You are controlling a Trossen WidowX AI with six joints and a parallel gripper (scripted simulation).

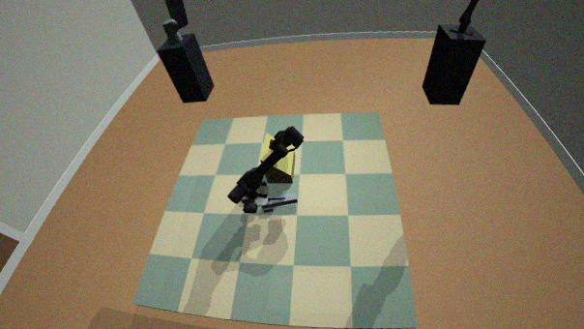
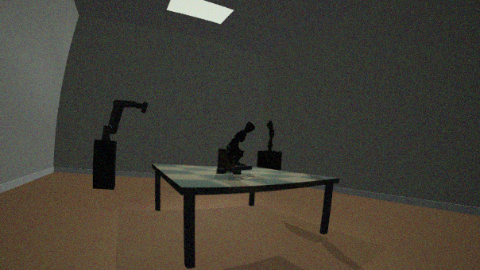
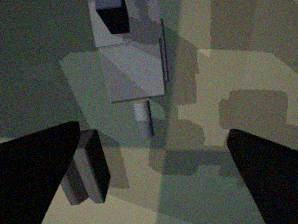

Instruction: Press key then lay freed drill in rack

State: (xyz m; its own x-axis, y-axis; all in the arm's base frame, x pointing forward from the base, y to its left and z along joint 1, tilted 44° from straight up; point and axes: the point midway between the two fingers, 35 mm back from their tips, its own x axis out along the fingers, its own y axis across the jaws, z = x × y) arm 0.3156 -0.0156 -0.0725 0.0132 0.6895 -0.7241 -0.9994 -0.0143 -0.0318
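Observation:
The grey holder (image 1: 285, 202) (image 3: 132, 72) lies on the checkered table. The drill's pale round shank (image 3: 143, 117) sticks out of its near end in the wrist view; the rest is hidden inside. A dark block with a bluish top (image 3: 114, 19), which looks like the key, is on the holder at the wrist view's top edge. The small grey rack (image 3: 88, 167) with two upright walls stands near the left finger. My gripper (image 3: 156, 132) (image 1: 257, 197) is open and empty, its fingers wide on either side of the shank's end in the wrist view.
A yellow box (image 1: 292, 164) stands by the arm's base, behind the holder. The checkered table top (image 1: 323, 239) (image 2: 203, 182) carries the arm and all these parts. Two black pedestals with other arms, one (image 1: 186, 73) and another (image 1: 452, 68), stand beyond the table.

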